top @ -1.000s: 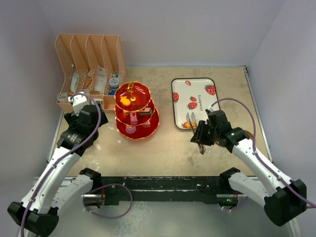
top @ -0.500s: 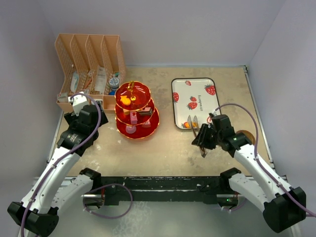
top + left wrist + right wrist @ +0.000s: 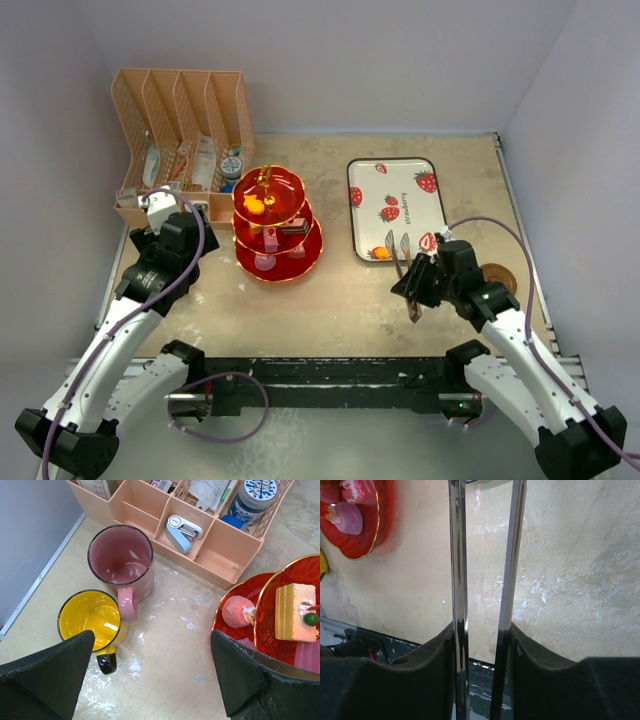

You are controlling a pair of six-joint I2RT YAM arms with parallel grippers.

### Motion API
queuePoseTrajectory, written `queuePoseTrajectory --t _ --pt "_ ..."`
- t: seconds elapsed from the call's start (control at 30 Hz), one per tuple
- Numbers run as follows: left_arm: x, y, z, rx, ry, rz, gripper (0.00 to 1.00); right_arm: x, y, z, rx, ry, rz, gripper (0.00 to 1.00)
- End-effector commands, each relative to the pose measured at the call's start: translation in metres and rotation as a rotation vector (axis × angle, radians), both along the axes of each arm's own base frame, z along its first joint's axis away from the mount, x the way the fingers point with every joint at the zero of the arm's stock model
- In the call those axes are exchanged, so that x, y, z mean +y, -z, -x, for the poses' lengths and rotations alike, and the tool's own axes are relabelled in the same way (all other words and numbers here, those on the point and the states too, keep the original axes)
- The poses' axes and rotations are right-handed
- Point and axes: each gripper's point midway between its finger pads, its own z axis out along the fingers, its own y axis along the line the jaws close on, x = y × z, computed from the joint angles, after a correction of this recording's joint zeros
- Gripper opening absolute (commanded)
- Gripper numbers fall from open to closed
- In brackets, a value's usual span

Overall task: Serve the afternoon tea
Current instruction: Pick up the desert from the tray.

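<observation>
The red three-tier stand point(image 3: 277, 225) with gold rims stands left of centre and carries small toy cakes. In the left wrist view a pink mug point(image 3: 121, 560) and a yellow mug point(image 3: 90, 620) stand upright side by side, left of the stand's lower tier point(image 3: 231, 636). My left gripper point(image 3: 152, 645) hangs open over bare table between mugs and stand. My right gripper point(image 3: 420, 285) is shut on the metal tongs point(image 3: 403, 262). Their two arms point(image 3: 457, 555) run up between its pads, slightly apart. An orange sweet point(image 3: 379, 253) lies on the tray by the tong tips.
A white strawberry-print tray point(image 3: 397, 205) lies right of centre. A peach desk organiser point(image 3: 185, 140) with small items stands at the back left, just behind the mugs point(image 3: 210, 545). A brown round disc point(image 3: 497, 277) lies by the right arm. Walls enclose three sides.
My right arm has moved only a little with the tongs. The tongs' arms have spread a little and sit right of the orange sweet. The left arm is still.
</observation>
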Motion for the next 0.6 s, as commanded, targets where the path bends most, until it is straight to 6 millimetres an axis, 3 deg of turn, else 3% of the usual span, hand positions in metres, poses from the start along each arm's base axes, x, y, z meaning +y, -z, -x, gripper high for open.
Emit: queuePoseTrajectory --t 0.0,0.23,0.4,0.57 --pt "-0.002 -0.004 -0.003 -0.026 0.001 0.009 0.96 -0.001 0.000 -0.001 -0.004 0.070 -0.042 0.41" --pt "-0.002 -0.004 -0.003 -0.027 0.003 0.011 0.96 0.012 0.004 0.000 0.018 0.040 -0.109 0.42" --pt "-0.001 -0.005 -0.002 -0.030 0.001 0.011 0.96 0.017 0.022 0.013 0.075 -0.025 -0.108 0.42" --pt "-0.002 -0.005 -0.003 -0.028 0.002 0.011 0.96 0.023 0.020 0.005 0.059 -0.041 -0.128 0.42"
